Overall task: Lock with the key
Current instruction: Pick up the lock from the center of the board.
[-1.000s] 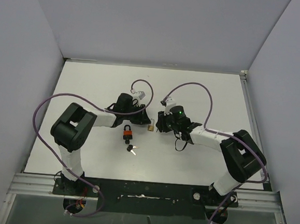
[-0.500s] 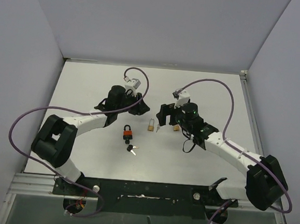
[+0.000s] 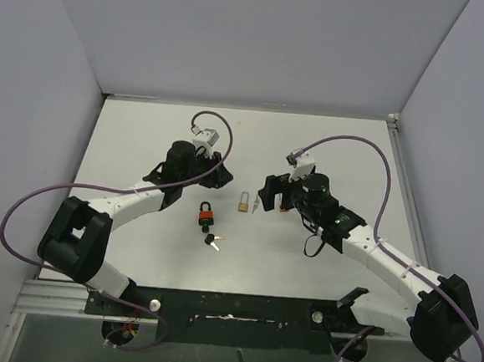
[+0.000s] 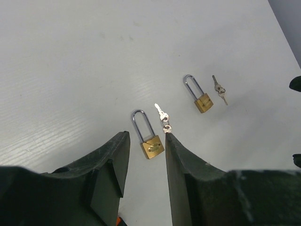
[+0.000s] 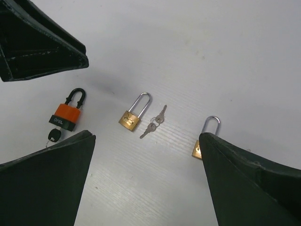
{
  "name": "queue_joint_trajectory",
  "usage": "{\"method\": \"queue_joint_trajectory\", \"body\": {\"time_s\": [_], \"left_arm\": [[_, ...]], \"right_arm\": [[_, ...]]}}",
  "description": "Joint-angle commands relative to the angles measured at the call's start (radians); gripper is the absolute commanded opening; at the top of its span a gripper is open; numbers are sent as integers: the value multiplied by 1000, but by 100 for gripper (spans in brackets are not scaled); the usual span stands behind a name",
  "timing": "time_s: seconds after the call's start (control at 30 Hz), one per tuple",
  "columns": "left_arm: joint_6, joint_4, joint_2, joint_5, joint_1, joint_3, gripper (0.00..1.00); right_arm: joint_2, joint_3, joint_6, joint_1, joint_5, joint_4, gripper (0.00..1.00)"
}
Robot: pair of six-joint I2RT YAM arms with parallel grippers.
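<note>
moved since a second before: both arms had unfolded from their hunched pose and risen higher above the table (image 3: 145, 131); the right gripper (image 3: 268, 196) had spread from narrow to wide; the brass padlock (image 3: 244, 203) lay in the same spot.
top view, left gripper (image 3: 219, 177): well above the table, just left of the brass padlock, not touching it.
top view, right gripper: just right of the brass padlock, nothing in it.
top view, orange padlock (image 3: 206, 216): flat on the table, on the near side of the left gripper, with the black-headed key (image 3: 213, 242) just below it.
left wrist, left gripper (image 4: 146, 136): fingers (image 4: 113, 165) partly apart, grasping nothing.
left wrist, brass padlock (image 4: 149, 140): flat just beyond the fingertips, shackle pointing away, silver keys (image 4: 162, 117) at its right.
left wrist, second brass padlock (image 4: 200, 96): farther off to the right, its own small keys (image 4: 219, 89) beside it.
right wrist, right gripper (image 5: 146, 136): released, fingers (image 5: 47, 183) at the far edges of the frame, holding nothing.
right wrist, orange padlock (image 5: 68, 114): left of centre, black-headed key (image 5: 53, 136) at its base; whether it sat in the keyhole could not be told.
right wrist, brass padlock (image 5: 133, 115): centre, silver keys (image 5: 154, 123) just beside it, apart from both fingers.
right wrist, second brass padlock (image 5: 203, 141): partly hidden behind the right-hand finger.
</note>
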Motion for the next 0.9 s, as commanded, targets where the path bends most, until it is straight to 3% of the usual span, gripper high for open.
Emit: {"method": "queue_joint_trajectory", "body": {"time_s": [0.0,0.3,0.53,0.87], "left_arm": [[28,-2,-93,-53,8,-19,34],[12,-26,-189,-96,66,-107,35],[-22,-33,-244,-132,159,-215,35],[-63,-11,-311,-237,209,-335,37]], "right_arm": [[-30,27,-43,57,-8,3,98],[158,139,-44,274,270,-71,98],[340,235,2,323,215,-34,98],[616,460,44,368,179,-42,99]]}}
